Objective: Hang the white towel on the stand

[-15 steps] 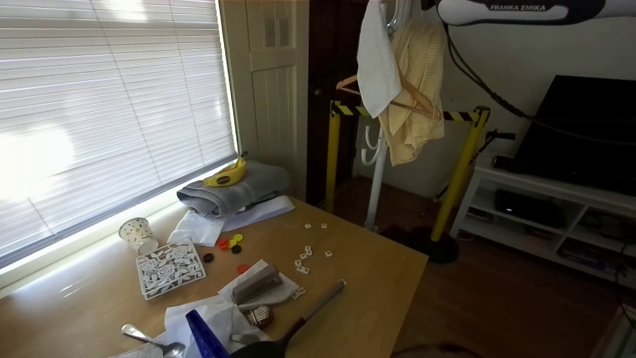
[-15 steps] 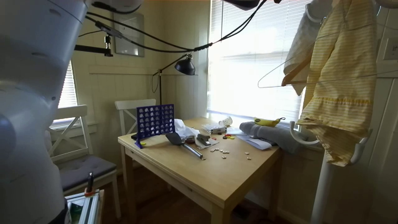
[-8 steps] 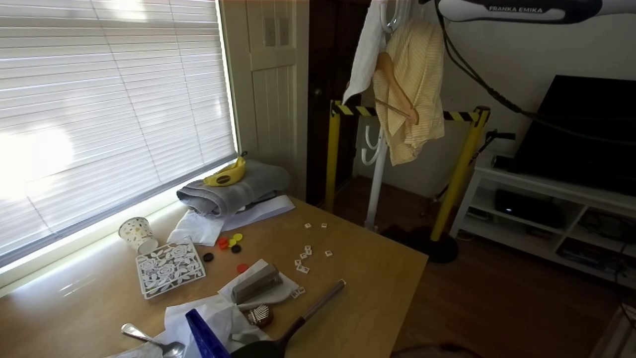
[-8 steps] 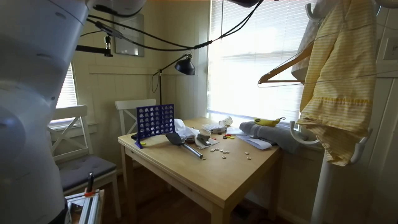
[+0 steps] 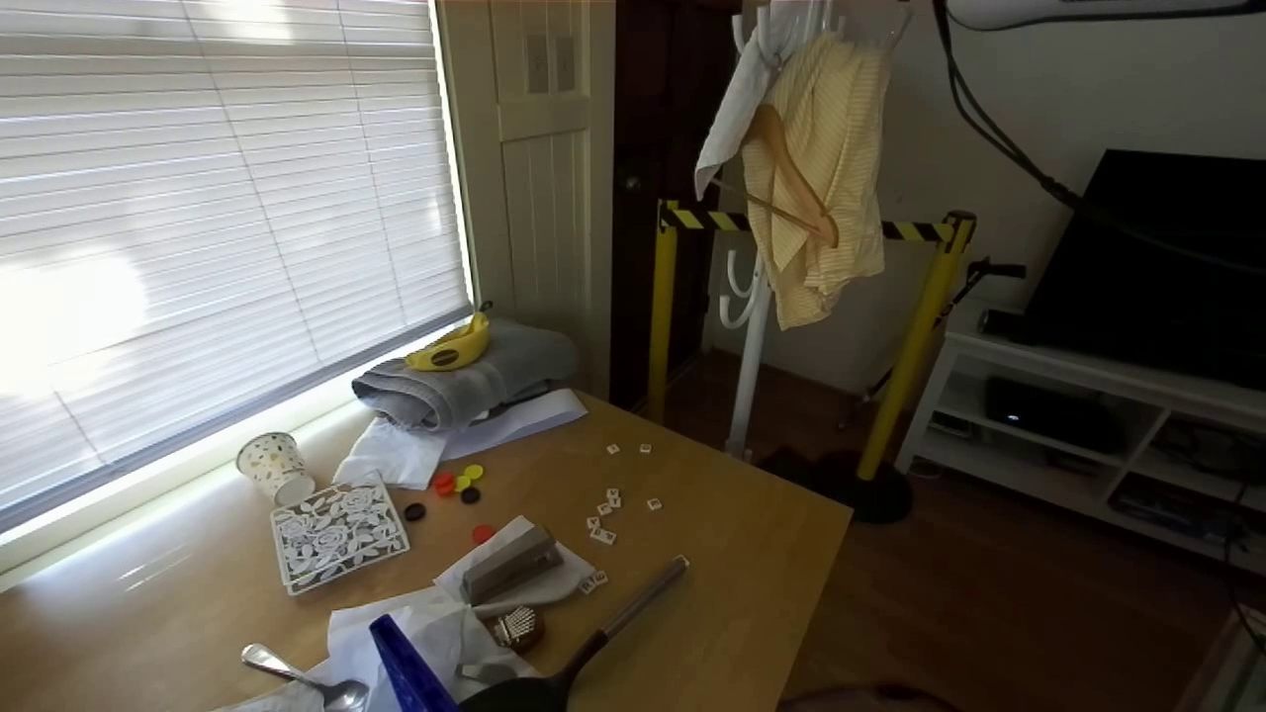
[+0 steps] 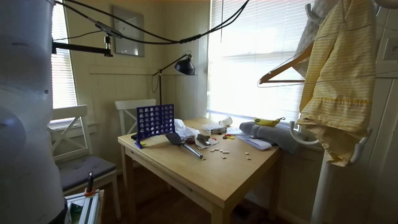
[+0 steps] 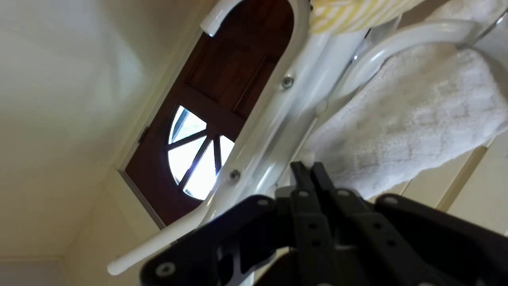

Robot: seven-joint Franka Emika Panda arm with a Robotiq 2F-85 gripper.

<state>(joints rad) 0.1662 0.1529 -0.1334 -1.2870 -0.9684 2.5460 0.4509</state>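
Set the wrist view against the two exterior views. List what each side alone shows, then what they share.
Only the wrist view: the gripper and a fan-shaped window.

Only the exterior views: the table, banana, grey towel, stapler and spatula appear in both; the lamp shows in an exterior view.

Shared: the stand, with the white towel and the yellow cloth hanging at it; the wrist view catches just a corner of the cloth.
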